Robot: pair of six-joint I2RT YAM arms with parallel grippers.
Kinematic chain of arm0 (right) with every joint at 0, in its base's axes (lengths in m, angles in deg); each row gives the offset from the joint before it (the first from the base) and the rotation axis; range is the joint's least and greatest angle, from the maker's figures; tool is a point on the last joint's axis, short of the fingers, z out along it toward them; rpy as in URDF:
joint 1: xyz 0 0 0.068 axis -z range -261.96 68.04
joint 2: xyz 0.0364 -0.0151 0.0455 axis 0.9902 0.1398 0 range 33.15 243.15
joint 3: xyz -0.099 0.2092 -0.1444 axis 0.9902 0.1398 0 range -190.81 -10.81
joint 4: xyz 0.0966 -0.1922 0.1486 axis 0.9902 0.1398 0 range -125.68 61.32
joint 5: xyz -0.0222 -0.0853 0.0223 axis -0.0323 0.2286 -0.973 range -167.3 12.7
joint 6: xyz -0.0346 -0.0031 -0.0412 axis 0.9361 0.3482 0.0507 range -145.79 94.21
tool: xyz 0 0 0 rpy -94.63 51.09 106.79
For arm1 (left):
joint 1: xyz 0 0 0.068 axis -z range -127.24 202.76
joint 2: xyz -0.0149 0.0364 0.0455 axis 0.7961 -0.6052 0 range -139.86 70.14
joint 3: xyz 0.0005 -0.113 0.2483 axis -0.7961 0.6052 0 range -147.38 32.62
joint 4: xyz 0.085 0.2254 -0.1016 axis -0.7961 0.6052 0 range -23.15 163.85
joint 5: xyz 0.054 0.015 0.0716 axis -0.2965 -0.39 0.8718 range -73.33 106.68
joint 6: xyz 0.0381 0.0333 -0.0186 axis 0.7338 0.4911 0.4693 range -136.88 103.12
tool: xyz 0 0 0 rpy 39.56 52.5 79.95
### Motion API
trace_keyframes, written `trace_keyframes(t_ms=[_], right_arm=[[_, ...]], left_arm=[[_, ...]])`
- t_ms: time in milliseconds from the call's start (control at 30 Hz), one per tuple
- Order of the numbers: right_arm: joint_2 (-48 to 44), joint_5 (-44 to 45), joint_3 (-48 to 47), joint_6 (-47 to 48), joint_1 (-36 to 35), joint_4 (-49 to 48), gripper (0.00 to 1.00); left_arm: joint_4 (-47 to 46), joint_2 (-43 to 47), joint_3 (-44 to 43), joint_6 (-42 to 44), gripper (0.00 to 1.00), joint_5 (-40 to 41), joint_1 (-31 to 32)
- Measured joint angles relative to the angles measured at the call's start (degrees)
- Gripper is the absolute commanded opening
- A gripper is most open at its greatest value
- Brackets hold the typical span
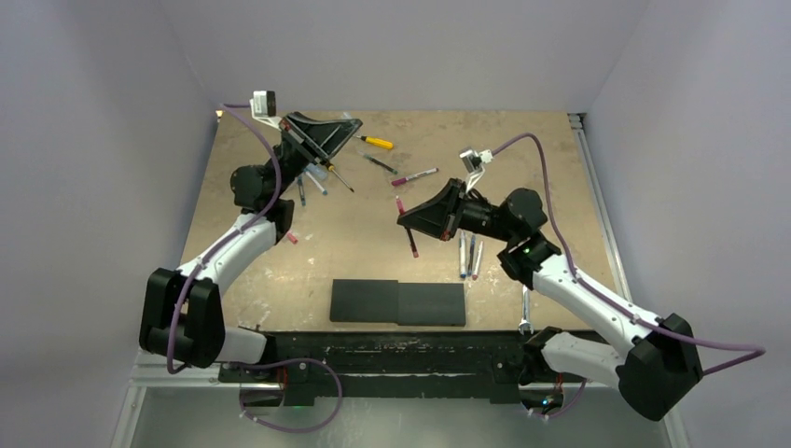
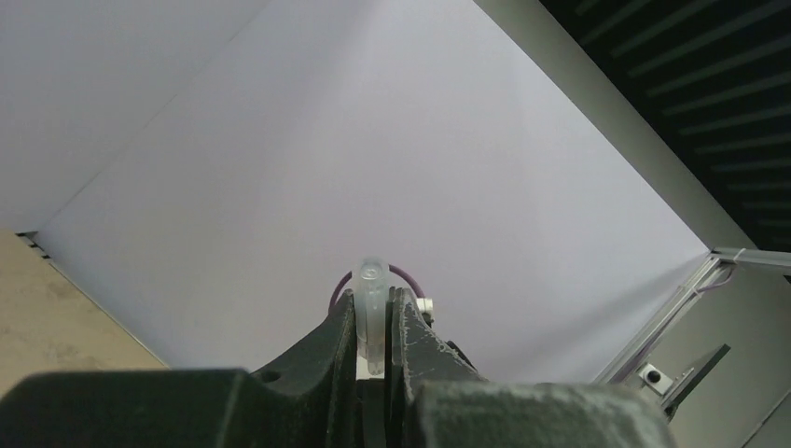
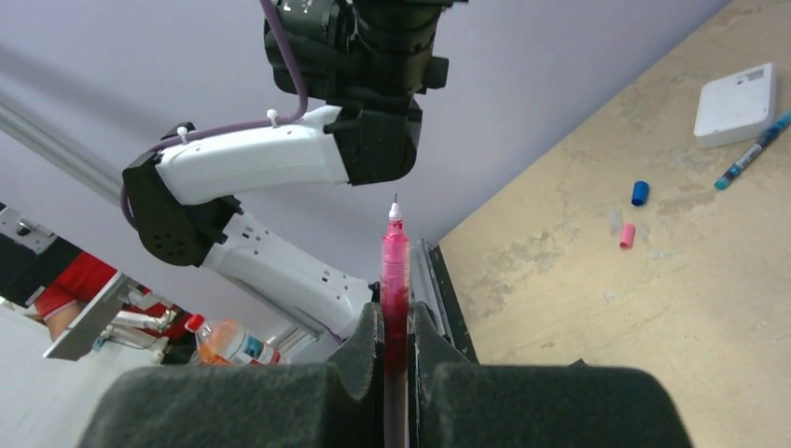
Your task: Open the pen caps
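Right wrist view shows the right gripper point(image 3: 396, 317) pinching a pink pen point(image 3: 395, 266), its nib bare. A blue cap point(image 3: 639, 192) and a pink cap point(image 3: 628, 235) lie loose on the table point(image 3: 709, 308). Only the left wrist view shows the left gripper point(image 2: 375, 306) clamped on a clear cap point(image 2: 371, 278). Overhead, other pens point(image 1: 469, 257) probably remain to be opened.

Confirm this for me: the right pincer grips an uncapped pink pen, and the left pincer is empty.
Not quite. The left pincer is not empty: the left wrist view shows a clear cap clamped in it. The rest holds: the right pincer grips an uncapped pink pen.
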Motion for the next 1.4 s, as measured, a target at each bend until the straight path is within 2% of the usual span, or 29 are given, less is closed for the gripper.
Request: trace_keyframes(t_ms=[100, 167, 233, 367, 467, 633, 800, 1100, 1400], right_arm=[[-1.9, 2.8, -0.1, 2.4, -0.1, 5.0, 0.0], [-3.2, 9.2, -1.9, 6.5, -0.4, 13.5, 0.0], [-3.7, 20.5, -4.8, 10.8, -0.5, 22.7, 0.0], [-3.5, 40.2, -5.8, 16.2, 1.0, 34.9, 0.0], [-1.7, 47.7, -3.9, 17.5, 4.7, 40.8, 0.0], [1.6, 51.6, 2.4, 17.5, 12.2, 45.3, 0.0], [5.9, 49.5, 4.9, 19.2, 12.2, 42.8, 0.0], [15.1, 50.5, 3.1, 19.9, 3.5, 38.2, 0.0], [22.2, 54.8, 2.5, 17.5, 2.9, 38.1, 0.0]], left_arm=[[0.1, -1.2, -1.9, -0.7, 0.0, 1.0, 0.0], [4.9, -0.7, -3.0, 2.4, 0.0, 1.2, 0.1], [15.5, 1.5, -3.8, 8.4, 0.0, 2.2, 0.3], [38.7, 9.7, -3.5, 21.8, 0.0, 6.8, 0.4], [50.0, 17.1, -0.4, 28.8, 0.0, 10.4, 0.4], [62.0, 22.6, 6.9, 34.9, 0.0, 14.5, 0.4], [69.9, 22.4, 12.9, 36.8, 0.0, 15.5, 0.4], [72.0, 23.8, 16.5, 36.9, 0.0, 15.5, 0.4], [72.8, 24.8, 17.5, 37.0, 0.0, 16.0, 0.4]])
